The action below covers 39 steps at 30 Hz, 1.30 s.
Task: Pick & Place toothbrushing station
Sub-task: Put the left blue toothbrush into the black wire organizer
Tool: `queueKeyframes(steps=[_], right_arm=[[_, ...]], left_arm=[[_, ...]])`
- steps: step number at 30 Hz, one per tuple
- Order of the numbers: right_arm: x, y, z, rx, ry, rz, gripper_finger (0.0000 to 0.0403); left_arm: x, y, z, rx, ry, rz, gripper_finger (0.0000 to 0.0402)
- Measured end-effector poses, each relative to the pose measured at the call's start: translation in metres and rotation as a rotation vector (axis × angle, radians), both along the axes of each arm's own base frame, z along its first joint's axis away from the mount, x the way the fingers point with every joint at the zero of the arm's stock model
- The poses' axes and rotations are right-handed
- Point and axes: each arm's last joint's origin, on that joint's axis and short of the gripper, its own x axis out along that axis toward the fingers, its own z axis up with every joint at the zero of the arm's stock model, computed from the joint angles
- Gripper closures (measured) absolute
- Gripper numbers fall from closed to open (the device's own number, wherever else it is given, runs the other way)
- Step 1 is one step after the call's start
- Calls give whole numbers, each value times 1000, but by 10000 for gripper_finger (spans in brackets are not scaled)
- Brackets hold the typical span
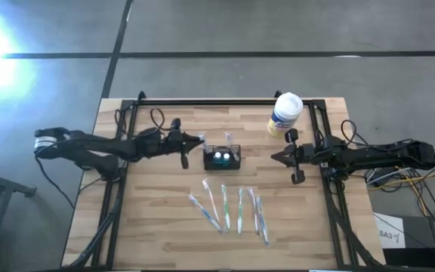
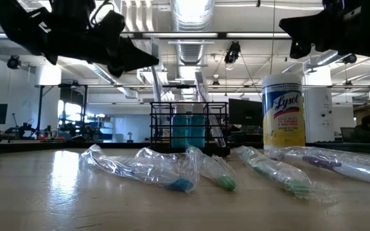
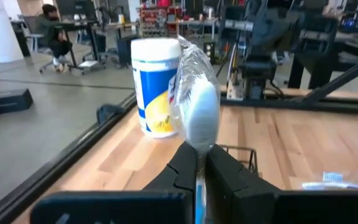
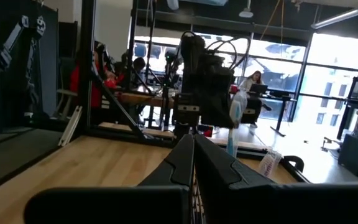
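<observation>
The toothbrushing station (image 1: 223, 158), a small black wire-mesh caddy, stands upright on the wooden tabletop (image 1: 149, 219) near its middle, toward the far side. Two teal bottles sit inside it; their compartment cannot be determined. In the low view the station (image 2: 189, 127) stands behind the wrapped brushes.

The left end effector (image 1: 200, 141) hovers above the tabletop just left of the station, not touching it. Its fingers (image 3: 185, 165) are pressed together on a plastic-wrapped toothbrush (image 3: 196, 102), the wrapped head standing clear beyond the fingertips.

The right end effector (image 1: 276, 157) hovers to the right of the station, well apart from it, pointing toward it. Its fingers (image 4: 182, 163) are pressed together with nothing between them.

Six toothbrushes in clear wrappers (image 1: 229, 208) lie in a loose row on the near half of the tabletop, nearer than the station. In the low view their wrapped heads (image 2: 184, 184) point toward the far edge.

A white-and-yellow cylindrical wipes tub (image 1: 285, 115) with a white lid stands upright at the far right of the tabletop, just beyond the right arm's wrist. The low view shows the tub (image 2: 283, 110) to the right of the station.

A seated person (image 3: 56, 38) is visible in the room beyond the tabletop.
</observation>
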Motion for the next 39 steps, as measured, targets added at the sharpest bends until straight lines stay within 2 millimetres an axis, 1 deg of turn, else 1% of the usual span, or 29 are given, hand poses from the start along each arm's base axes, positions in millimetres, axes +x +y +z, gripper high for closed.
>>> queueKeyframes(steps=[8, 14, 27, 29, 32, 34, 39], right_arm=[[0, 0, 0, -6, 0, -1, 394], [0, 0, 0, -6, 2, -1, 394], [0, 0, -1, -6, 9, -1, 394], [0, 0, -1, -6, 9, -1, 394], [0, 0, -1, -6, 9, -1, 394], [0, 0, -2, -5, 11, -1, 394], [0, 0, -2, -2, 13, 0, 394]], left_arm=[[14, 2, -18, 10, 21, -19, 387], [19, 4, -32, 16, 74, -22, 387], [20, 4, -34, -3, 78, -20, 377], [20, 4, -33, -19, 78, -17, 367], [18, 3, -33, -36, 82, -15, 339], [18, 3, -31, -39, 68, -15, 315], [16, 3, -27, -44, 47, -16, 237]])
